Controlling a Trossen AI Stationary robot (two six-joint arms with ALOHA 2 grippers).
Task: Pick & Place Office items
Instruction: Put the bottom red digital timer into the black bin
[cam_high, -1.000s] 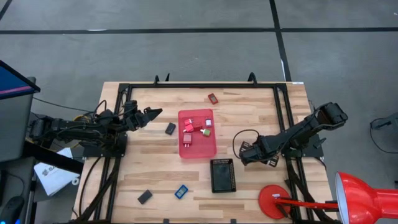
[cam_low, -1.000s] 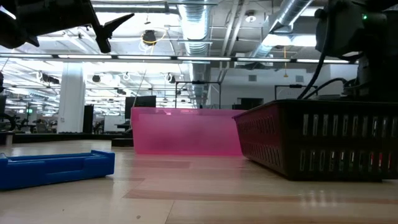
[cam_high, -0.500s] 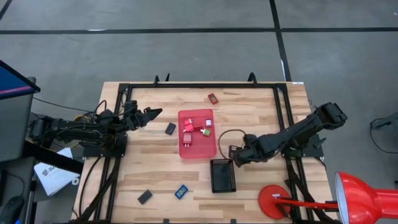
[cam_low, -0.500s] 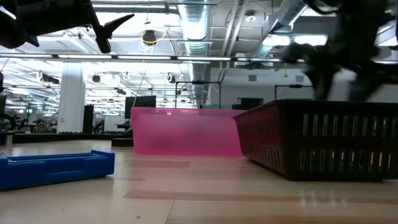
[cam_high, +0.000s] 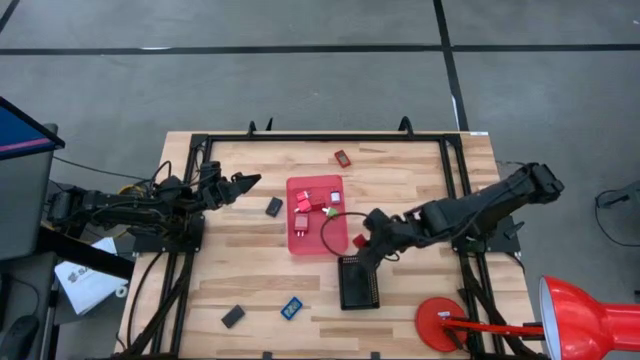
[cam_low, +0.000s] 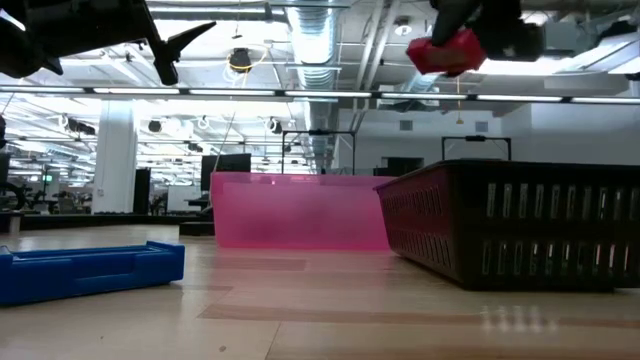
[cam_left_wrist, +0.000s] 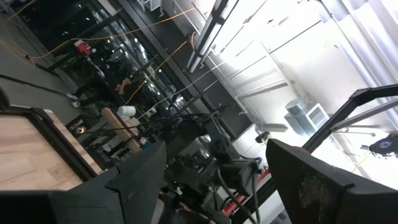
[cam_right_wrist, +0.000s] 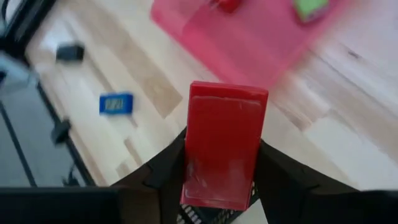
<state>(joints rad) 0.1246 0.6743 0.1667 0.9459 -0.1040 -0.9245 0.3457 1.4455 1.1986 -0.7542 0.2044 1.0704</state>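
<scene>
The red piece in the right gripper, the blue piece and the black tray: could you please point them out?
red piece (cam_right_wrist: 222, 146), right wrist view, middle of its face.
blue piece (cam_high: 291, 308), high view, its centre.
black tray (cam_high: 359, 282), high view, its grid floor.

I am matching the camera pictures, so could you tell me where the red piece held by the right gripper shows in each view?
High view: not distinguishable; the right gripper hides it, above the black tray.
Low view: red piece at top, right of centre, high over the black tray.
Left wrist view: not in it.
Right wrist view: centre, between the fingers.
Shared landmark: the pink tray.
</scene>
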